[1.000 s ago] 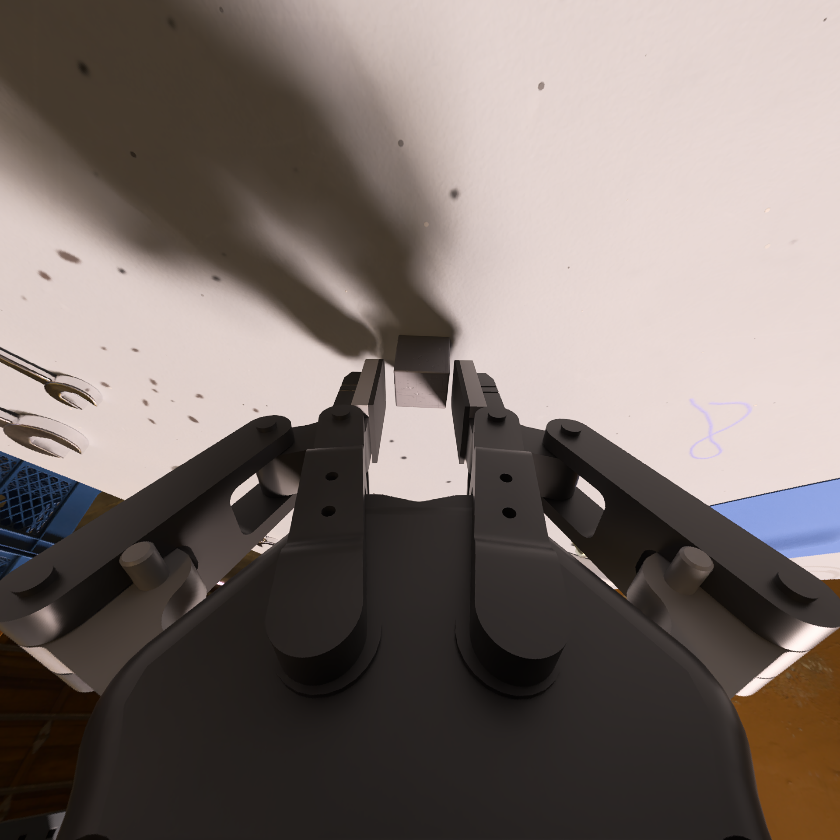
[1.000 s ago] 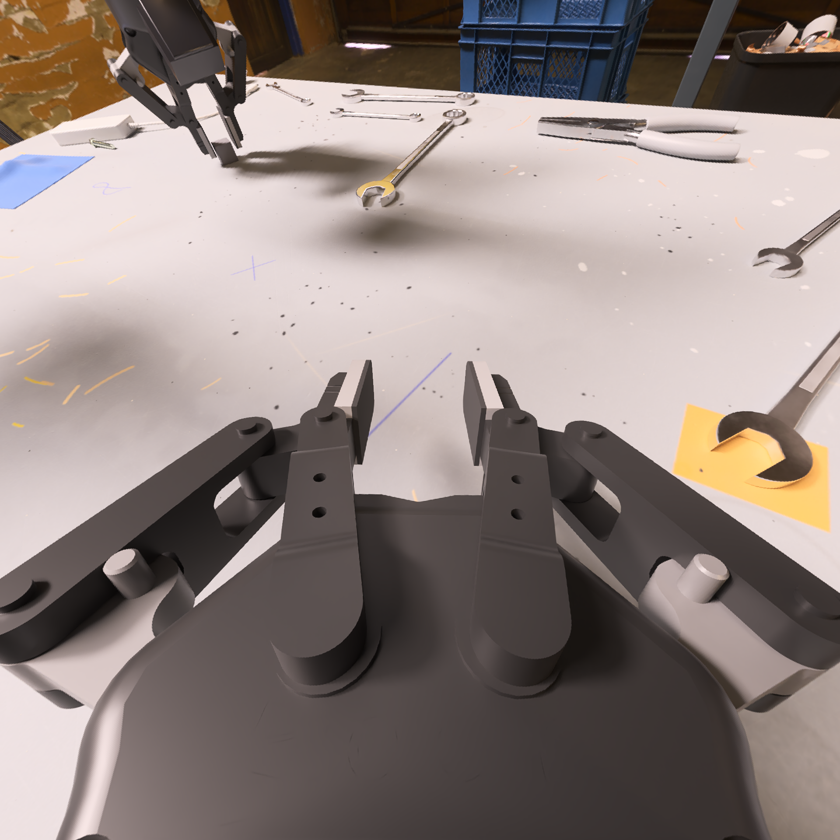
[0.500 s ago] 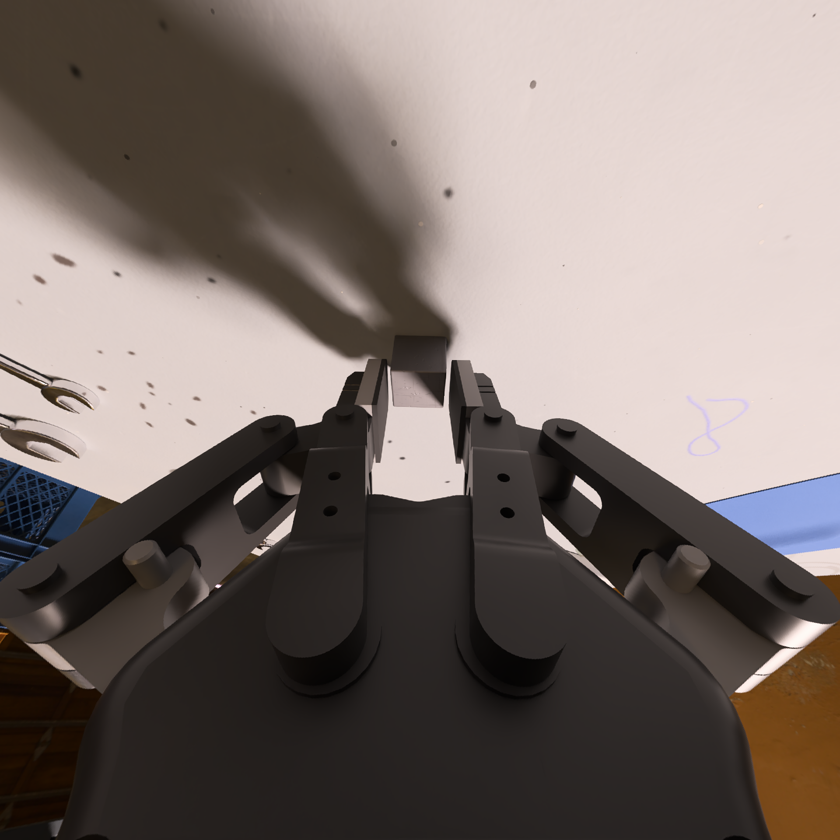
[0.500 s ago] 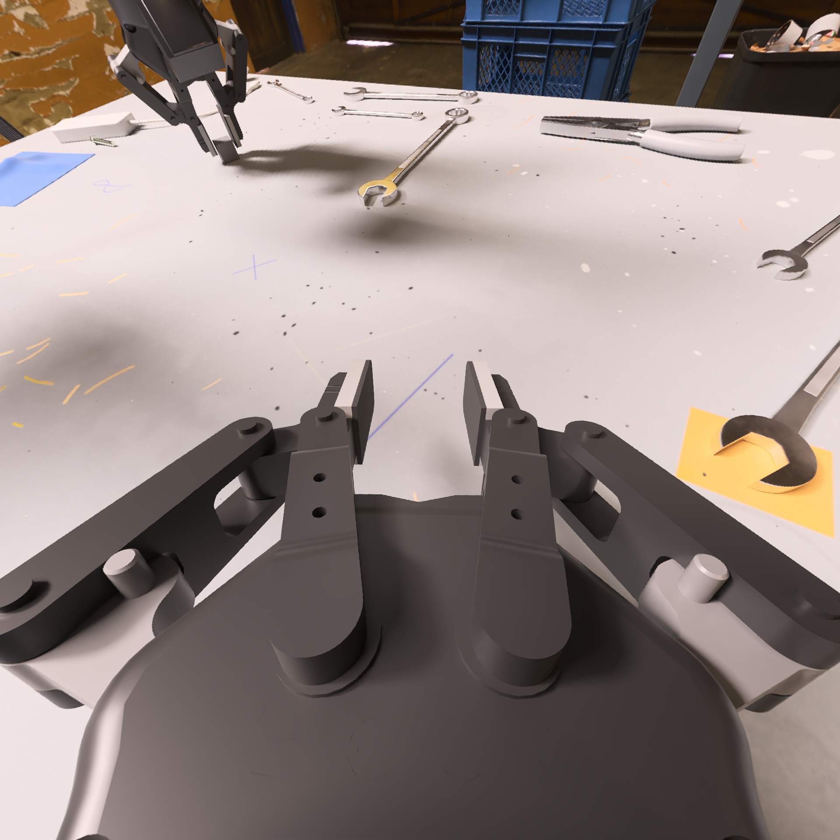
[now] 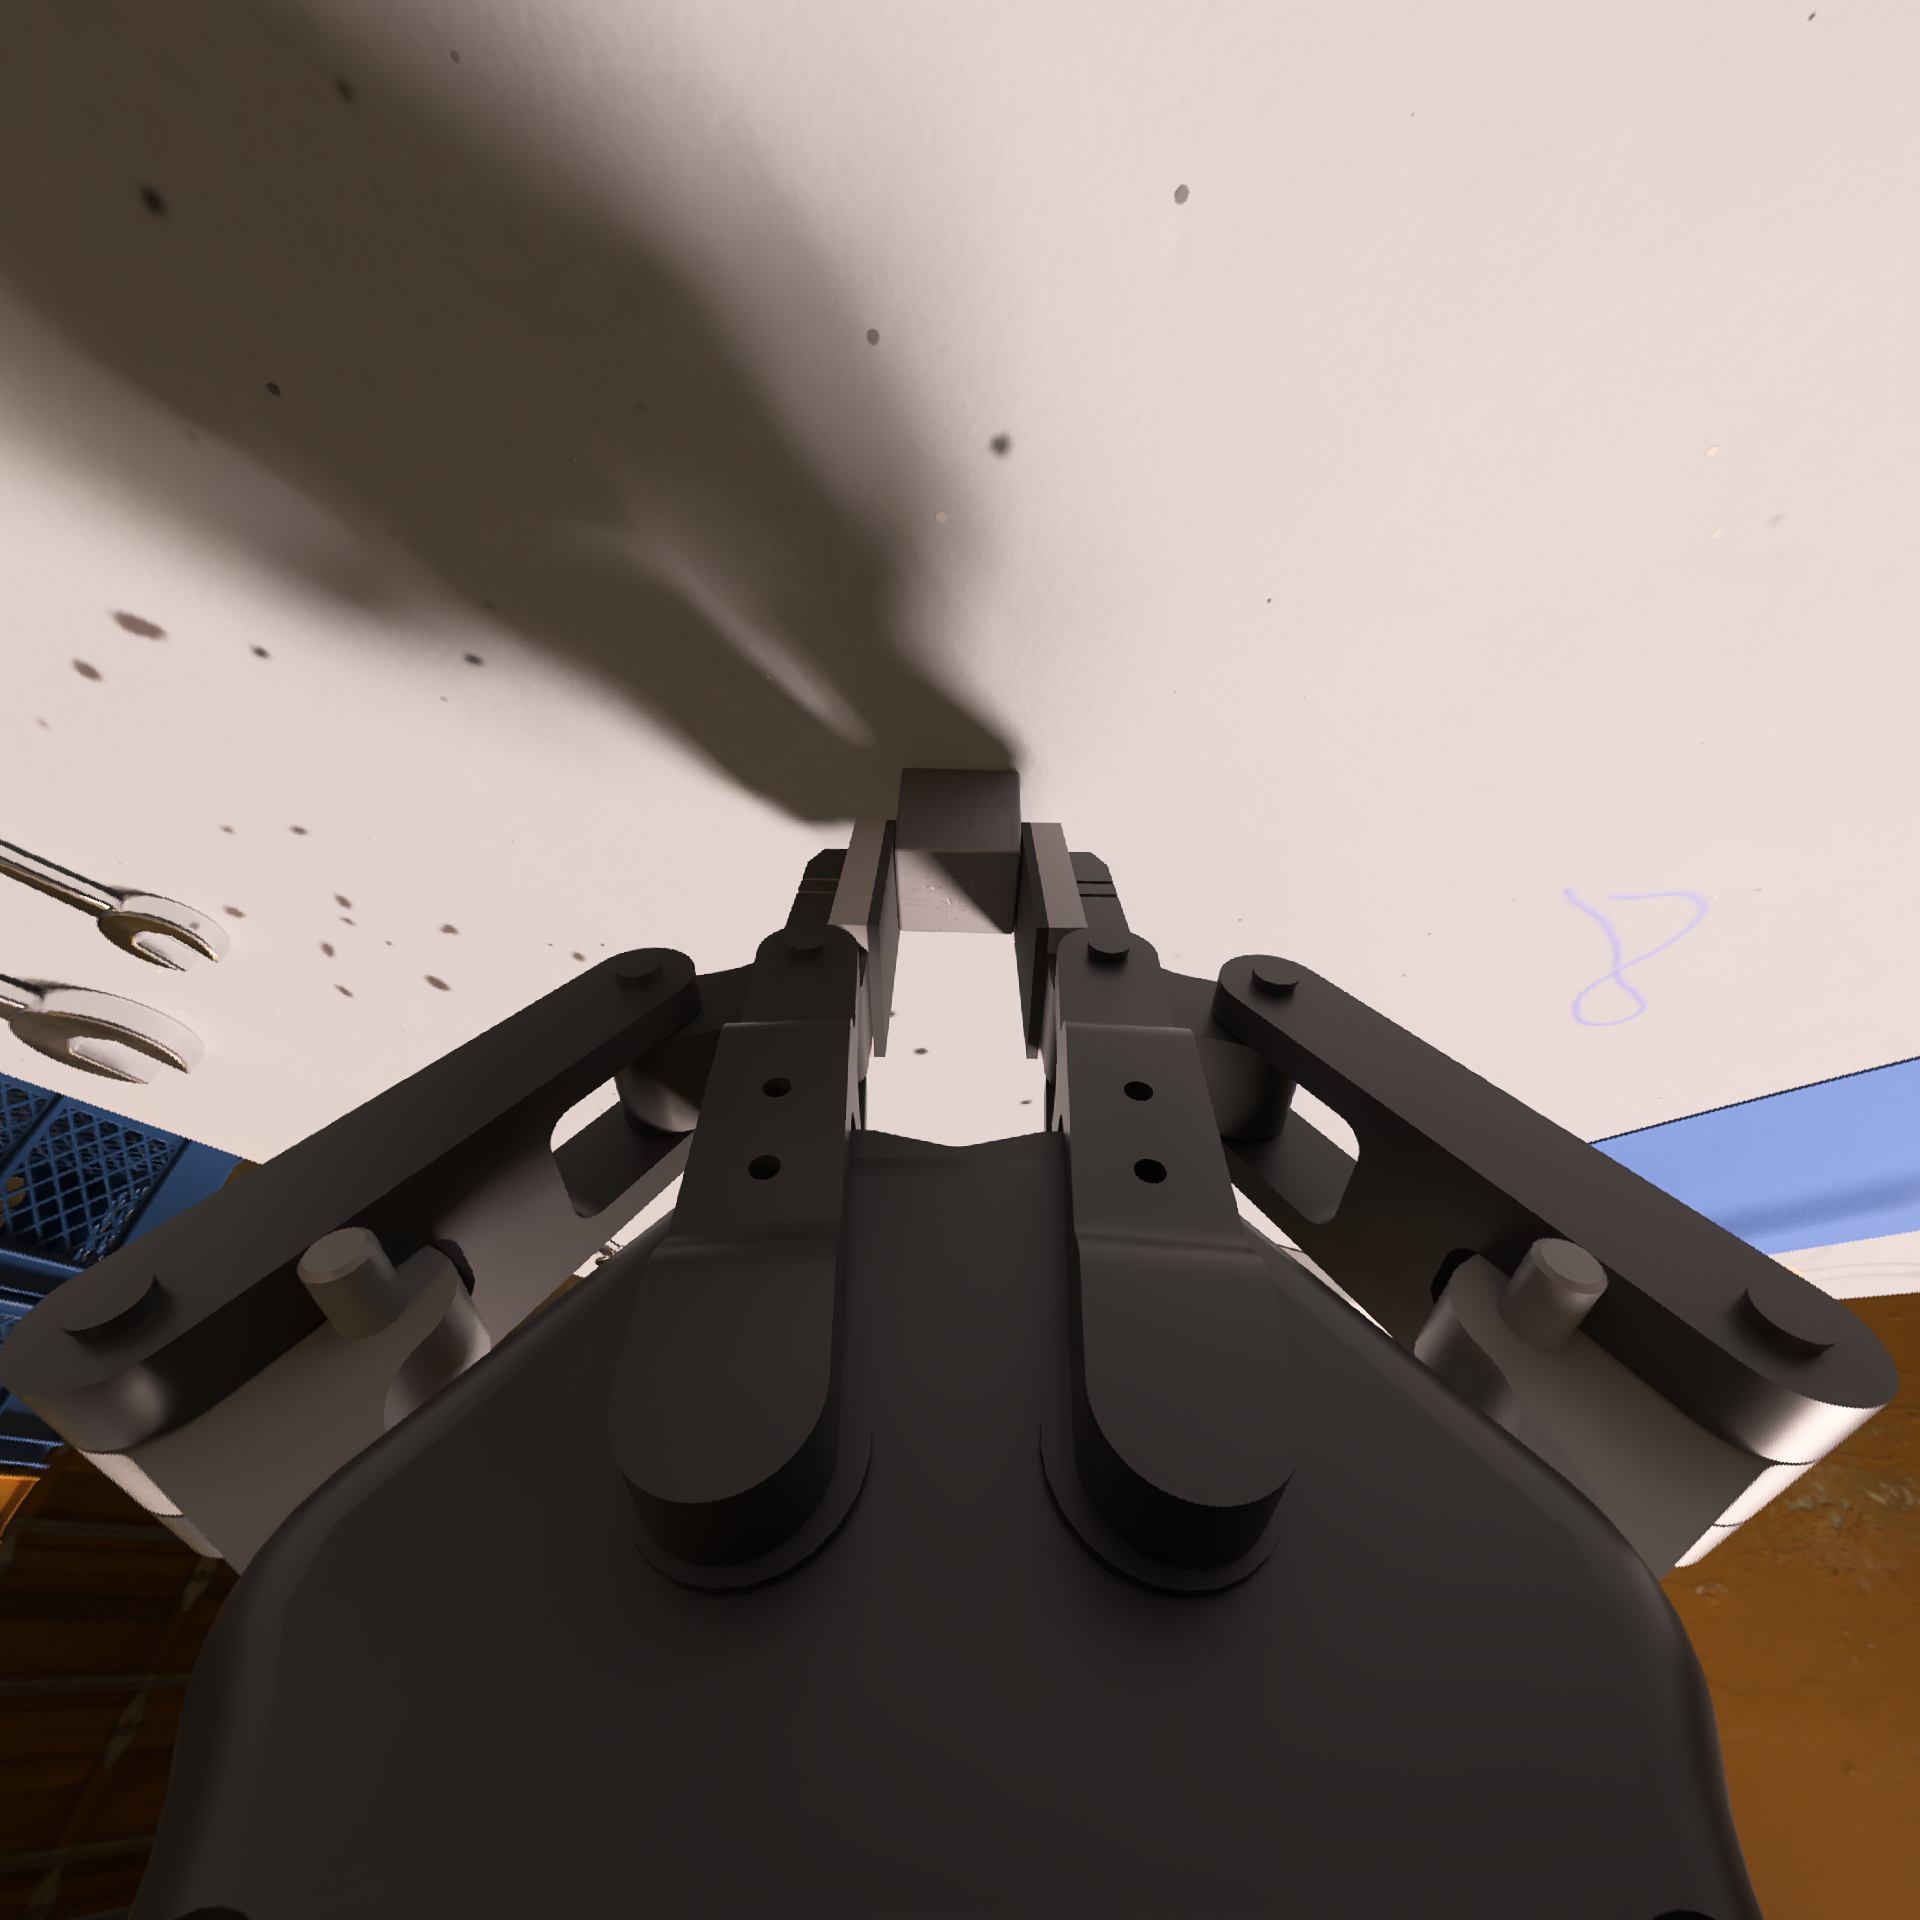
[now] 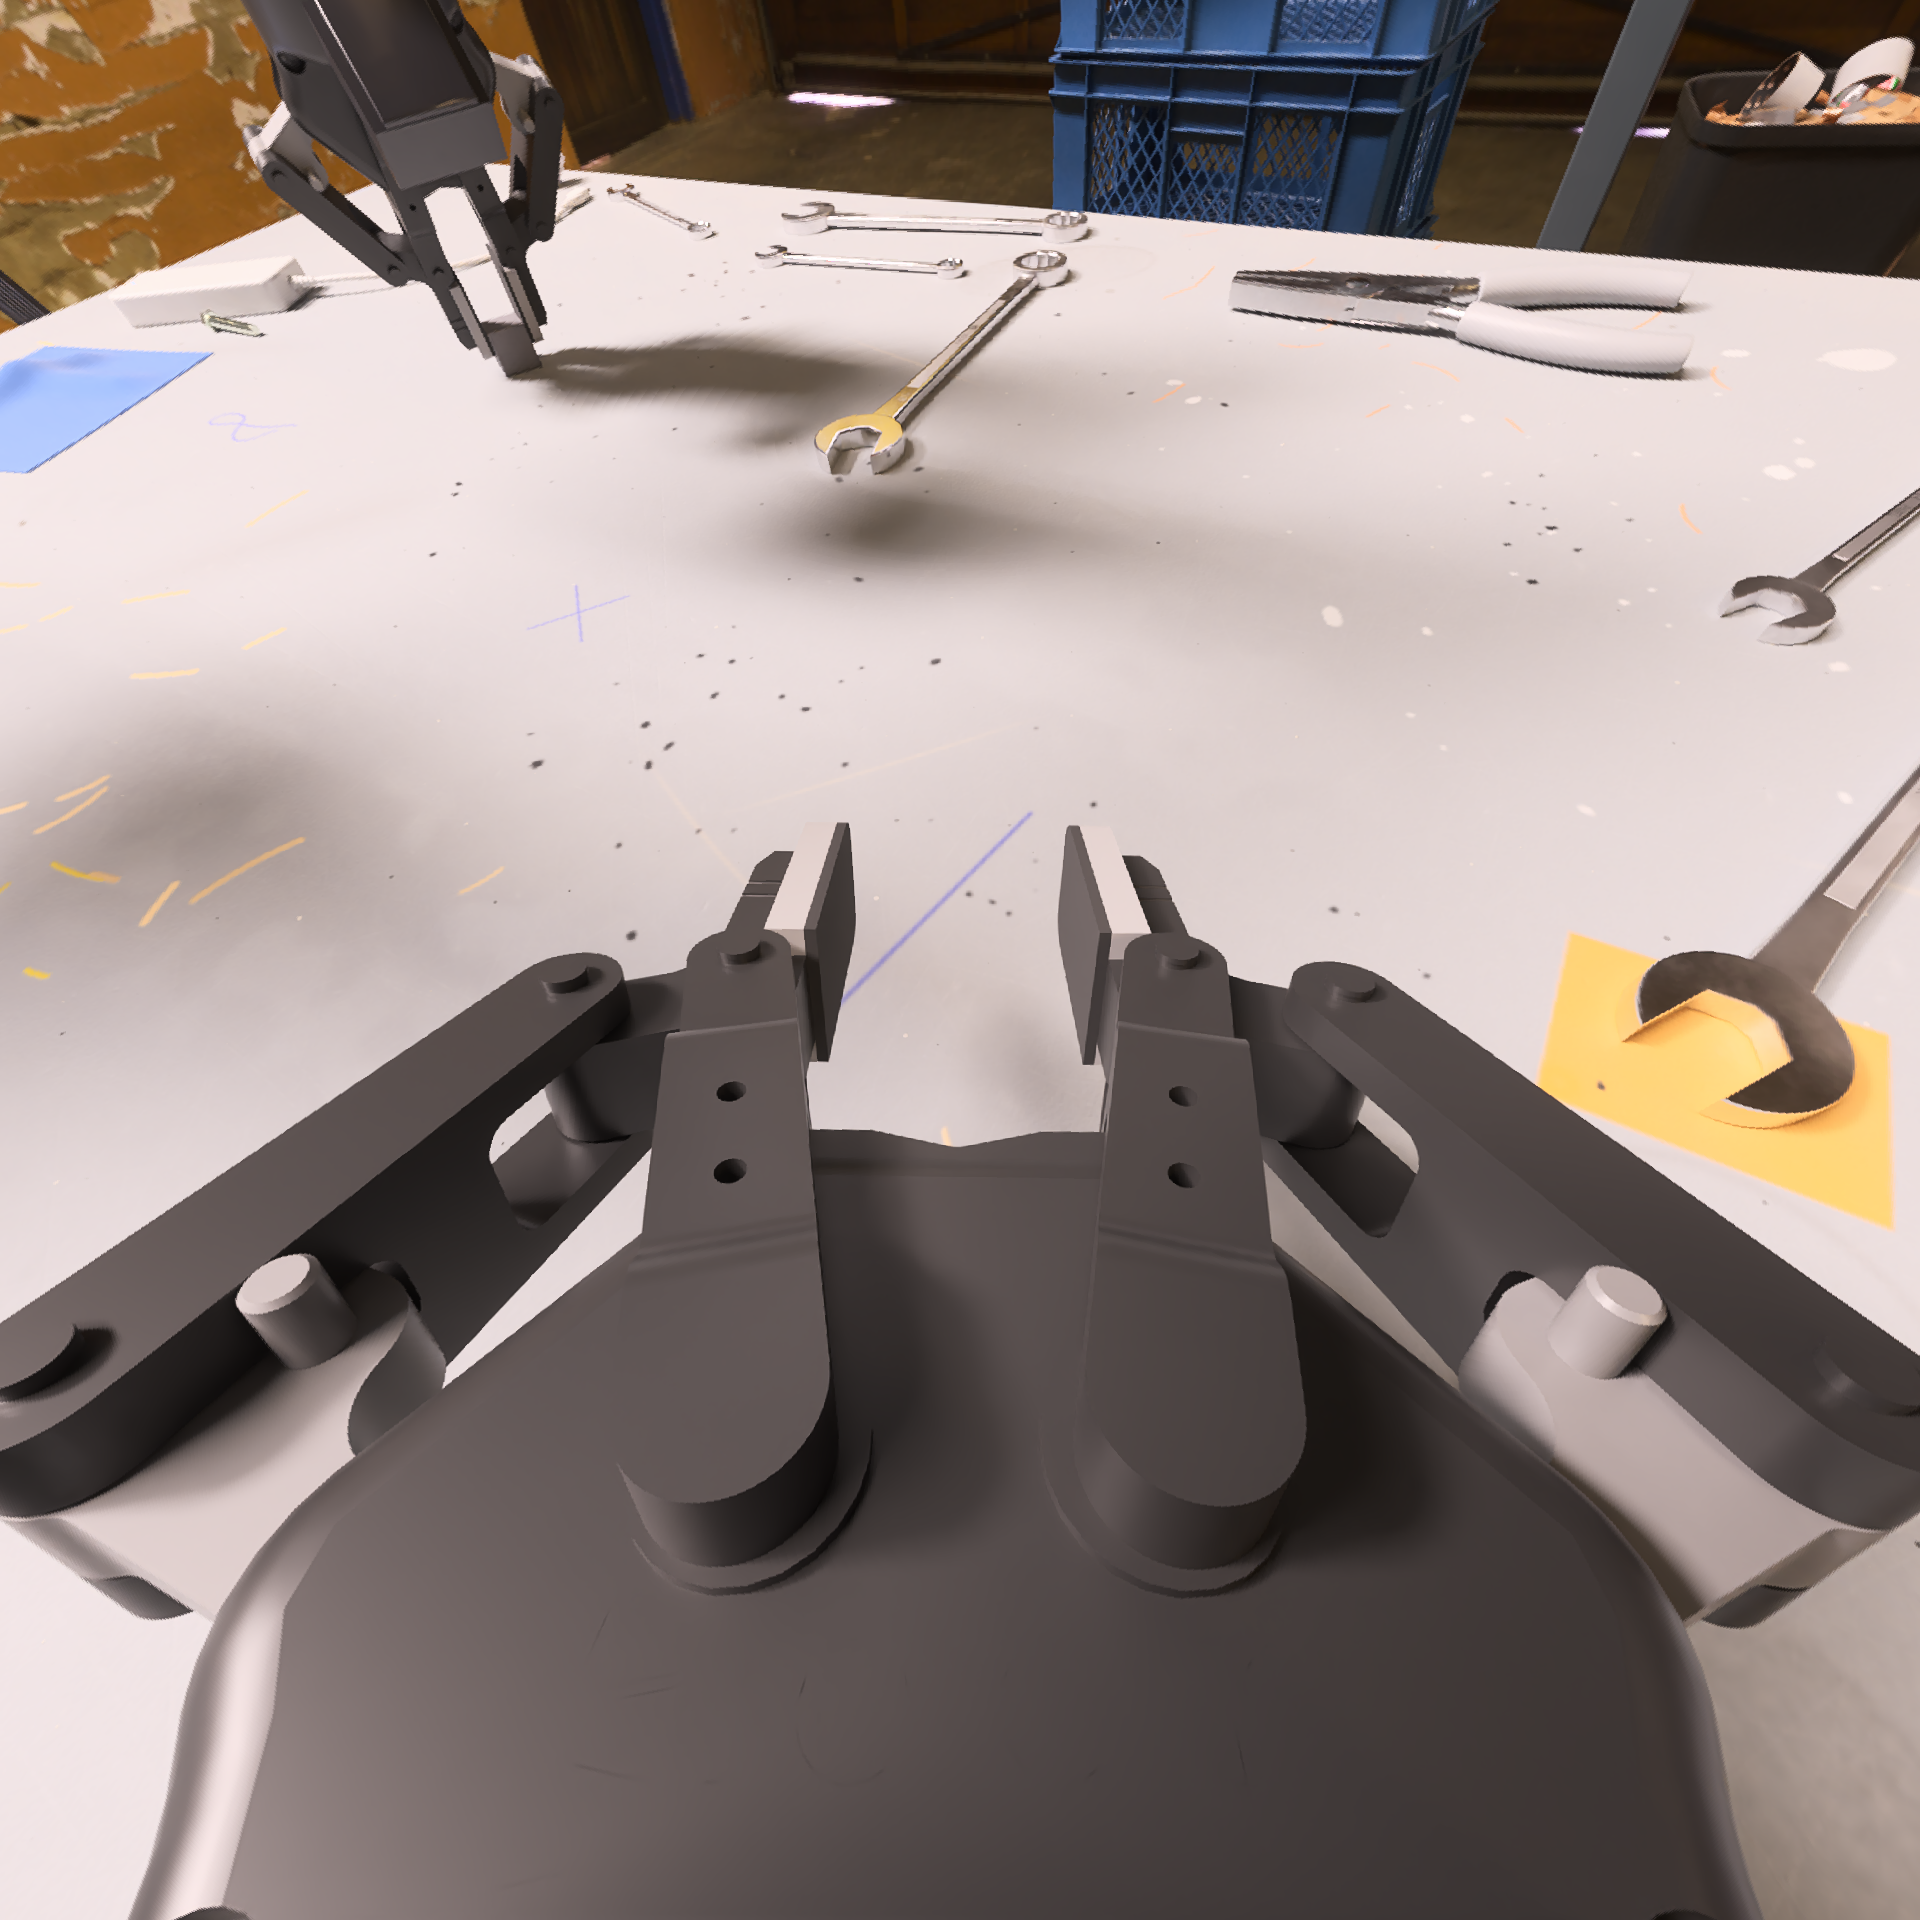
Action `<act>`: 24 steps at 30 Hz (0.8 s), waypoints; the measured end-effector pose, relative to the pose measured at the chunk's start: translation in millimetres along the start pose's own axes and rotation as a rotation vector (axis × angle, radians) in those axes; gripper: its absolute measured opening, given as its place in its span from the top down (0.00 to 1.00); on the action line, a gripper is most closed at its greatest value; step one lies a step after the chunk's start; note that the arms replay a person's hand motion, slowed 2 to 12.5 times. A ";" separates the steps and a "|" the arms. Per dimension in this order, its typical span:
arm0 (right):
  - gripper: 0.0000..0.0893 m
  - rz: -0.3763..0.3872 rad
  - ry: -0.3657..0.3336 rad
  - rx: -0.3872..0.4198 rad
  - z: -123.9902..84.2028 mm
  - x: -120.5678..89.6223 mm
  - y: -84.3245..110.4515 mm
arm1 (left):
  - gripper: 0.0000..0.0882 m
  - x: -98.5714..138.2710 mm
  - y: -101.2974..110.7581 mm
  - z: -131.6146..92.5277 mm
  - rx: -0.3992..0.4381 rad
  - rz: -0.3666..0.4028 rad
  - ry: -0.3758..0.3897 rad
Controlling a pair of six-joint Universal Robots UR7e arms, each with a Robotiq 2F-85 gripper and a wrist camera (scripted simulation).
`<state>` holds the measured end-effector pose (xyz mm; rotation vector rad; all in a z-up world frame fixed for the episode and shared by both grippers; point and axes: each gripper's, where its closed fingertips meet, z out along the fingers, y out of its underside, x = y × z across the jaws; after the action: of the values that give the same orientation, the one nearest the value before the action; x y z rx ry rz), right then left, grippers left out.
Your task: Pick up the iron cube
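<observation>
Left wrist view, L to R: two wrench heads (image 5: 156, 925) at left edge, mid-height, on the white table (image 5: 1455, 416); blue crate (image 5: 73, 1174) below them, off the table edge. Big arm shadow ran from upper left down to centre. At centre, left gripper (image 5: 956, 883) was clamped on the cube (image 5: 954, 831): both pads flat against its sides, no gap seen. Cube's far end stuck out past the fingertips; its underside met the table at the shadow tip, so couldn't tell if it was lifted yet. Right of centre, a faint blue scribble (image 5: 1621, 956) on the table; blue sheet (image 5: 1766, 1174) at lower right.

Right wrist view, L to R: blue sheet (image 6: 83, 400) at left edge, upper third; white block (image 6: 208, 291) just above it w/ a small clip (image 6: 234, 324) beside. Left gripper (image 6: 499, 332) in upper left, tilted, fingers closed round the cube (image 6: 516, 351), which sat at or just on the table (image 6: 1247, 675). Right of that, a gold-tipped wrench (image 6: 935, 364) lay diagonal, three slimmer wrenches (image 6: 935, 220) behind it near the far edge. Blue crate (image 6: 1247, 114) at top centre, beyond the table. Pliers (image 6: 1475, 312) w/ white handles upper right; dark bin (image 6: 1787, 156) in top right corner. Small wrench (image 6: 1808, 592) at right edge mid-height; large wrench (image 6: 1766, 1018) lower right, head resting on an orange square (image 6: 1621, 1122).

Right gripper (image 6: 958, 904) filled bottom centre: fingers spread apart, nothing between, hovering over bare table well apart from the cube.
</observation>
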<state>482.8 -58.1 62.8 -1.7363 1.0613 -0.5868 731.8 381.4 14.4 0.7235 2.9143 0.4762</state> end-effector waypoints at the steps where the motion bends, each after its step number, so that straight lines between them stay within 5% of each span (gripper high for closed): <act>1: 0.60 0.000 0.000 0.000 -0.1 0.0 -0.1 | 0.77 0.0 0.0 0.0 0.000 0.003 0.001; 24: 0.60 0.003 0.004 0.013 -3.8 0.2 -3.4 | 0.77 3.9 -3.0 -2.1 -0.001 -0.019 0.003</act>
<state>481.2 -59.6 67.4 -1.7224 1.0599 -0.5941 726.7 380.1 15.3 0.6953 2.9207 0.4775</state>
